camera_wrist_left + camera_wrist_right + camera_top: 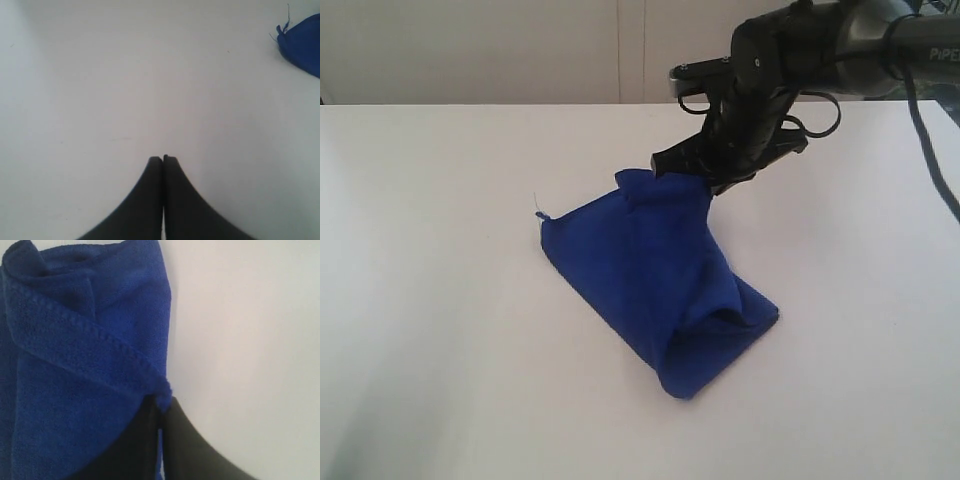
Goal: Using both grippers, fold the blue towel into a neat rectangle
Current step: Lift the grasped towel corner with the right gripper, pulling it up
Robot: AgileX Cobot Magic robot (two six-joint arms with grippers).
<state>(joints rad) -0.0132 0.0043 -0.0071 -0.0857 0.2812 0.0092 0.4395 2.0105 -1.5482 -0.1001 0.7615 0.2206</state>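
The blue towel (660, 285) lies bunched and partly folded at the middle of the white table (440, 300). Its far corner is lifted off the surface by my right gripper (708, 180), which is shut on that corner. In the right wrist view the towel's hemmed edge (85, 340) runs into the pinch of my right gripper (161, 405). The left gripper (163, 159) is shut with nothing in it, over bare table. The towel's tagged corner (300, 42) shows off to one side of it, well apart. The left arm is out of the exterior view.
A pale wall (520, 50) runs behind the table's far edge. The right arm's black body and cable (920, 120) hang over the back right of the table.
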